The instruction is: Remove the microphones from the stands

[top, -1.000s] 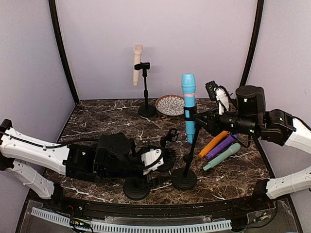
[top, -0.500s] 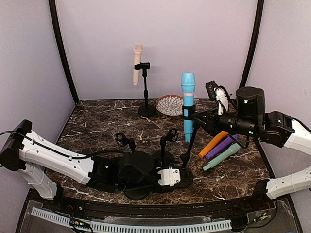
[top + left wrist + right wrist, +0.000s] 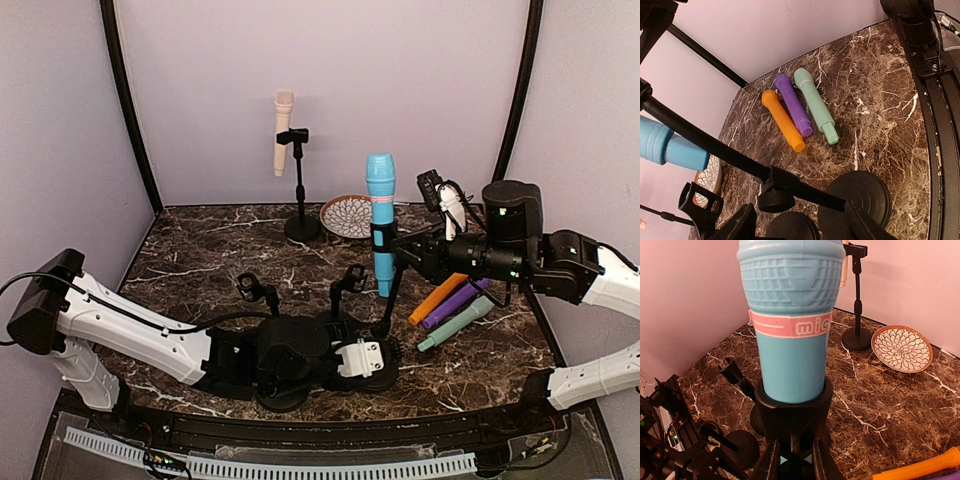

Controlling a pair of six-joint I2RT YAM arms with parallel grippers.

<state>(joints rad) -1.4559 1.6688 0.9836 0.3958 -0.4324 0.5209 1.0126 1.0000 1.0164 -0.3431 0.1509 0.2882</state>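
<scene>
On the dark marble table [image 3: 200, 250], right side: orange microphone [image 3: 438, 297], purple microphone [image 3: 452, 303], green microphone [image 3: 458, 323], side by side, close together. At the back: patterned plate [image 3: 350, 215] just beside a black stand [image 3: 299, 190] clipping a cream microphone [image 3: 284, 132]. Nearer: low stand [image 3: 256, 291], second low stand [image 3: 347, 285].

The left arm [image 3: 130, 325], over the table's [image 3: 200, 250] near-left corner, is made of long white shells with rounded edges, joined by black housings. A boxy black joint [image 3: 40, 305] caps its outer end, and a thin black cable [image 3: 25, 282] comes out of it. The left gripper [image 3: 800, 227] has a black body with a small white block on it and matte black fingers [image 3: 737, 227].

The right arm [image 3: 605, 275], over the table's right edge, also has white shells. It carries a fat black cylinder [image 3: 515, 195] and a dark forearm dotted with small green lights [image 3: 497, 212]. Black cables [image 3: 470, 195] loop round its white wrist piece [image 3: 452, 208]. The right gripper [image 3: 796, 462] has smooth black fingers [image 3: 771, 462].
</scene>
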